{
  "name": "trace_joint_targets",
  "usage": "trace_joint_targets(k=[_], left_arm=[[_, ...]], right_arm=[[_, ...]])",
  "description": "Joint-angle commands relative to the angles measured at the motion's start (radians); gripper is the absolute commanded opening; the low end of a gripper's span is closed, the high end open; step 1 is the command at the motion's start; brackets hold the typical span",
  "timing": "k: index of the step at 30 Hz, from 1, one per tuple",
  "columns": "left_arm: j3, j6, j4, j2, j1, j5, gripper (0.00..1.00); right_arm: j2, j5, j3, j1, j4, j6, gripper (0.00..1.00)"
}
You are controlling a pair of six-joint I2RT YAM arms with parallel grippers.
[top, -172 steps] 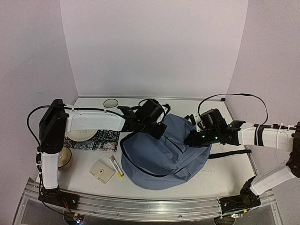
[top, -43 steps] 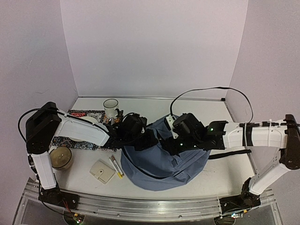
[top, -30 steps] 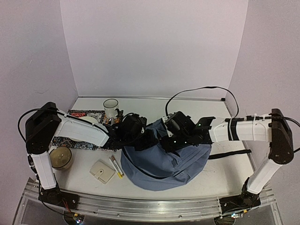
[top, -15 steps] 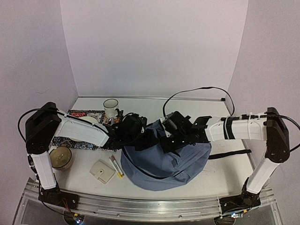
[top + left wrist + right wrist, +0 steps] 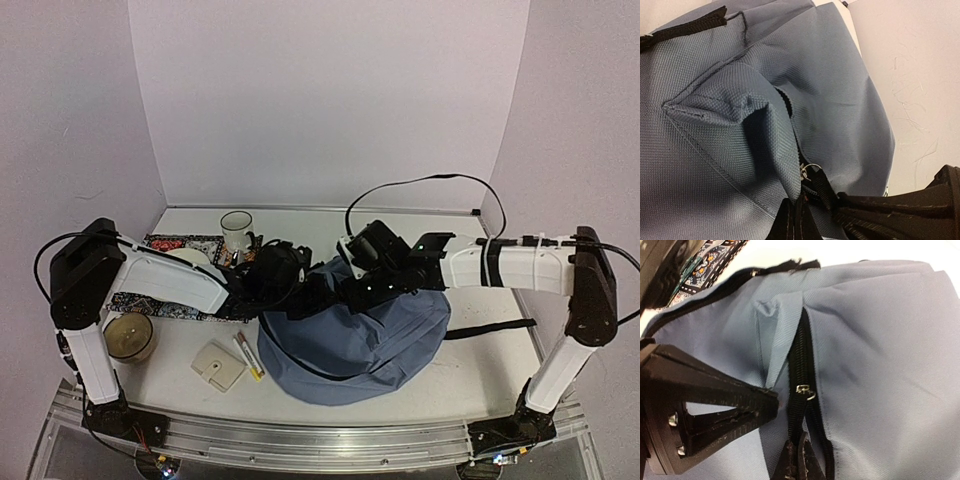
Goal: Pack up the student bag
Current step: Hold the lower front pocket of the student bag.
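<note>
— Where's the bag, and what's it like?

— The bag [image 5: 350, 340] lies slumped mid-table, toward the front edge. It's soft blue-grey woven cloth, creased into folds. A black strap [image 5: 492, 327] trails off its right side.

— Your grippers?

— Both meet at its upper left. My left gripper [image 5: 792, 221] has its fingers pressed together, pinching a fold of the bag's cloth beside black webbing with a small metal ring. My right gripper [image 5: 798, 458] is nipped tight on the black zip [image 5: 799, 360], just below its metal slider.

— Anything in the bag?

— I can't tell. The stretch of zip I see is closed above the slider but parted below it.

— Other containers?

— A white mug [image 5: 237, 230] stands upright at the back left, and a round tan bowl [image 5: 128, 336] sits at the left edge. I can't make out their contents.

— Room to move?

— The left is crowded. There's a patterned mat [image 5: 150, 301] under my left arm. A flat cream wallet [image 5: 219, 365] and a thin pen [image 5: 248, 356] lie just beside the bag's left flank. Bare table [image 5: 490, 375] shows to the right of the bag.
</note>
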Motion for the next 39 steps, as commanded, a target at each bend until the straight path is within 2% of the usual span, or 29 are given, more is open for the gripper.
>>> trace_joint_targets(k=[1,10,19,21,28,30,34,39], left_arm=[[-0.015,0.019,0.009,-0.053,-0.022,0.026,0.00],[-0.021,0.016,0.012,-0.052,-0.035,0.016,0.00],[-0.080,0.067,0.009,-0.123,-0.035,-0.092,0.00],[-0.088,0.087,0.011,-0.133,-0.035,-0.096,0.00],[-0.094,0.130,0.010,-0.138,-0.037,-0.061,0.00],[-0.094,0.134,0.012,-0.135,-0.039,-0.060,0.00],[-0.089,0.136,0.012,-0.133,-0.042,-0.035,0.00],[-0.072,0.145,0.012,-0.127,-0.045,-0.028,0.00]], right_arm=[[0.017,0.060,0.131,-0.039,0.045,-0.055,0.00],[0.046,-0.005,0.256,-0.048,0.044,-0.113,0.00],[-0.013,-0.023,0.077,-0.061,0.029,-0.097,0.00],[-0.026,-0.026,0.038,-0.063,0.027,-0.091,0.03],[-0.028,-0.025,-0.004,-0.062,0.027,-0.078,0.03],[-0.022,-0.037,0.009,-0.061,0.027,-0.080,0.08],[0.004,-0.073,0.042,-0.061,0.028,-0.089,0.27],[0.027,-0.117,0.060,-0.061,0.039,-0.095,0.30]])
